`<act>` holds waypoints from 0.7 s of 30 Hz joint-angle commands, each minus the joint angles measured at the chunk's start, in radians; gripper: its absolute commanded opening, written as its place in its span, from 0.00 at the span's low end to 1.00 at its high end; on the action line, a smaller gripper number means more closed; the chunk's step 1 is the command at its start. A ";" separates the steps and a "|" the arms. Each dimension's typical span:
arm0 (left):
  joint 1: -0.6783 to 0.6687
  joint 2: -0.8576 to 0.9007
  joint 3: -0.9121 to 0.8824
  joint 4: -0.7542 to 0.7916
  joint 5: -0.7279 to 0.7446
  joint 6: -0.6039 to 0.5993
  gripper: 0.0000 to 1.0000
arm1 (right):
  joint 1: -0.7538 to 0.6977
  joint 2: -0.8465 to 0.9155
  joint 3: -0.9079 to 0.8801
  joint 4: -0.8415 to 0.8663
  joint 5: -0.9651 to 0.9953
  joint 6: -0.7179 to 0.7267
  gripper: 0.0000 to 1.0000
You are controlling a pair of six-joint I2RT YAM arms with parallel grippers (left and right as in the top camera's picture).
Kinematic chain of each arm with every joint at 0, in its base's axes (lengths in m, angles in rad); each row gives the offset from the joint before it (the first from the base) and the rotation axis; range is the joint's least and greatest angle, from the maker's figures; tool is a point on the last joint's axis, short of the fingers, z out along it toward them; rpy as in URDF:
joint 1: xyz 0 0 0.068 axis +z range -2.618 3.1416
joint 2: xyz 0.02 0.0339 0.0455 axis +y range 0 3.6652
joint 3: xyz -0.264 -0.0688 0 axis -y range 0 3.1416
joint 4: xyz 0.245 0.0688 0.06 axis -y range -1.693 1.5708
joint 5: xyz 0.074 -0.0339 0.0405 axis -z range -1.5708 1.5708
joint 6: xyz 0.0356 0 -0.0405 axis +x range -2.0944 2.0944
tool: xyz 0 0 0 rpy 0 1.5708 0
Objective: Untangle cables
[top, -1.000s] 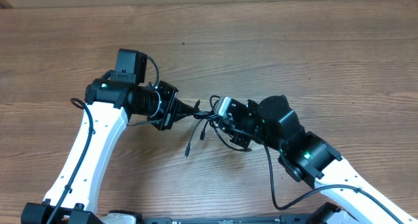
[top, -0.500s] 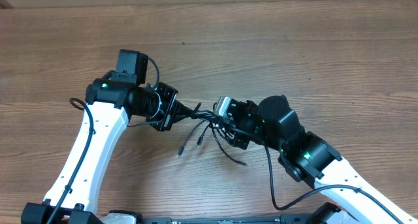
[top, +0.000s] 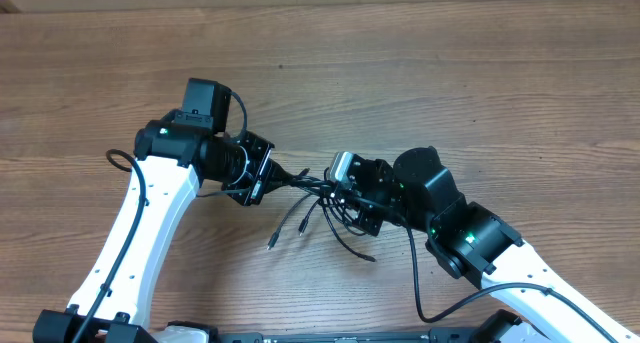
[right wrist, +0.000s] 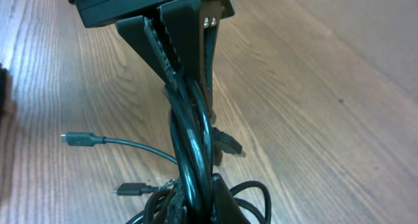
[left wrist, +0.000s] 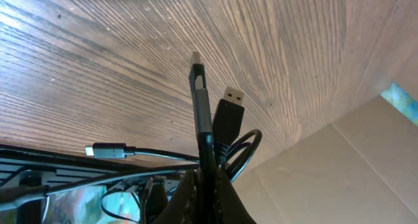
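The cables (top: 305,185) are thin black cords stretched in a short bundle between my two grippers above the wooden table. On the left, my left gripper (top: 276,175) is shut on one end of the bundle. The left wrist view shows its fingers (left wrist: 225,194) pinching the cords, with a grey plug (left wrist: 201,93) and a USB plug (left wrist: 228,110) sticking out beyond them. My right gripper (top: 336,189) is shut on the other end. In the right wrist view the cables (right wrist: 189,129) run taut from my right gripper (right wrist: 196,183) toward the bottom of the picture. Loose plug ends (top: 284,229) hang down.
The brown wooden table (top: 450,83) extends in every direction round the arms. A loose cord loop (top: 352,245) trails toward the front edge under the right arm. Thick black arm cables (top: 415,283) run along both arms.
My right gripper has closed on the bundle. The loose plug ends have swung down and to the left. The left gripper has barely moved, still shut.
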 commanded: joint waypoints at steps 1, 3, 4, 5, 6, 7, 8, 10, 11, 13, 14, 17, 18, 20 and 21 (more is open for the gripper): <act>0.002 0.002 0.018 -0.016 -0.095 0.001 0.04 | -0.003 -0.014 0.021 0.001 0.011 0.077 0.04; 0.003 0.001 0.018 -0.033 -0.138 0.001 0.04 | -0.003 -0.014 0.021 0.002 0.005 0.110 0.04; 0.003 0.002 0.018 -0.034 -0.148 0.001 0.04 | -0.003 -0.014 0.021 0.004 0.004 0.121 0.04; 0.003 0.001 0.018 -0.038 -0.160 0.001 0.04 | -0.003 -0.014 0.021 0.005 0.004 0.126 0.04; 0.003 0.001 0.018 -0.042 -0.167 0.000 0.04 | -0.003 -0.014 0.021 0.007 0.004 0.128 0.04; 0.003 0.002 0.018 -0.045 -0.175 -0.002 0.04 | -0.003 -0.014 0.021 0.009 0.004 0.129 0.04; 0.003 0.002 0.018 -0.050 -0.186 -0.002 0.04 | -0.003 -0.014 0.021 0.010 0.004 0.128 0.04; 0.003 0.002 0.018 -0.056 -0.201 -0.002 0.04 | -0.003 -0.014 0.021 0.011 0.004 0.128 0.04; 0.003 0.001 0.018 -0.058 -0.208 -0.002 0.04 | -0.003 -0.014 0.021 0.012 0.005 0.129 0.04; 0.003 0.002 0.019 -0.061 -0.211 -0.002 0.04 | -0.003 -0.014 0.021 0.013 0.005 0.128 0.04; 0.003 0.001 0.018 -0.063 -0.212 -0.002 0.04 | -0.003 -0.014 0.021 0.013 0.005 0.129 0.04; 0.003 0.002 0.018 -0.066 -0.231 -0.002 0.04 | -0.003 -0.014 0.021 0.016 0.005 0.144 0.04; 0.003 0.002 0.018 -0.076 -0.256 -0.002 0.04 | -0.003 -0.014 0.021 0.017 0.005 0.147 0.04; 0.003 0.001 0.018 -0.089 -0.287 -0.002 0.04 | -0.003 -0.014 0.021 0.017 0.005 0.147 0.04; 0.003 0.001 0.018 -0.096 -0.300 -0.002 0.04 | -0.003 -0.014 0.021 0.017 0.005 0.147 0.04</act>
